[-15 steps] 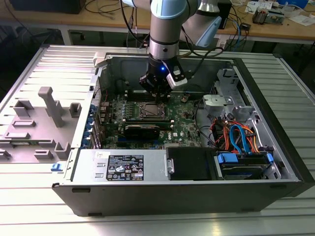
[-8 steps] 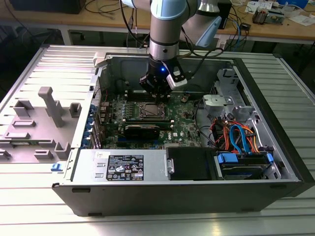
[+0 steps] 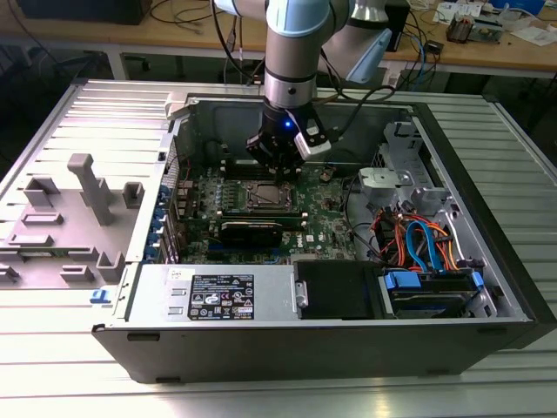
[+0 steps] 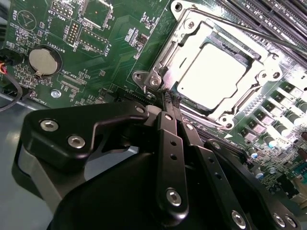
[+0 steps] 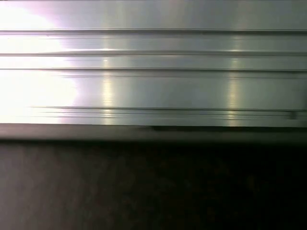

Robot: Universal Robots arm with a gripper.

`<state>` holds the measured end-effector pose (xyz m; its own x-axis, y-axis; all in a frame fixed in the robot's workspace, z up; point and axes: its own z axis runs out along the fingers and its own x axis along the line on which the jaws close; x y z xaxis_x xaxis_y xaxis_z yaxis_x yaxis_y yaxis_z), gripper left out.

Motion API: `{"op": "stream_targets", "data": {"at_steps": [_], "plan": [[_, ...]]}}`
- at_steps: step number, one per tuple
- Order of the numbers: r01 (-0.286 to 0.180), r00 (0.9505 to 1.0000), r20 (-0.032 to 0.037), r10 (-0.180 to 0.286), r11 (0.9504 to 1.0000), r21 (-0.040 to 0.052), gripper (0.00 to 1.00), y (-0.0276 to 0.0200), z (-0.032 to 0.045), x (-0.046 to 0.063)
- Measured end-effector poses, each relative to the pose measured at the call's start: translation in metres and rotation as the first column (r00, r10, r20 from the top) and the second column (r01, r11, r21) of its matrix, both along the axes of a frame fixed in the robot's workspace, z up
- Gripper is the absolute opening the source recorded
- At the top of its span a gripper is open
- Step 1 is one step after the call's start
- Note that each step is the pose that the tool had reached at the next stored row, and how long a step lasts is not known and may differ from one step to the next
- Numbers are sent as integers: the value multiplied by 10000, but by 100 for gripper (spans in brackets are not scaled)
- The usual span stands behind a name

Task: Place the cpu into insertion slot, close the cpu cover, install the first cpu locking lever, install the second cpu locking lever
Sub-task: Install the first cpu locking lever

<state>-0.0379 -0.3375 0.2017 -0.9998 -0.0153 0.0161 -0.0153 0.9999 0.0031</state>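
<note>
Cpu (image 4: 211, 72) sits in insertion slot (image 3: 265, 197), cpu cover (image 4: 169, 53) down over it, on the green board in the pc case (image 3: 348, 348). Gripper (image 4: 170, 99) fingers pressed together, nothing seen betw. them, tips just beside the cover's corner. Lever rod (image 4: 249, 29) prob. thin, springy, slippery steel; take at its bent end. Cpu light, fragile.
</note>
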Motion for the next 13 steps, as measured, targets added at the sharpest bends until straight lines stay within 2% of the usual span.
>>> {"op": "stream_targets", "data": {"at_steps": [5, 13], "plan": [[-1, 10000, 2, 1, 10000, 0, 11, 4, 2, 1], [0, 10000, 3, 0, 10000, 3, 11, 2, 68, 0]]}}
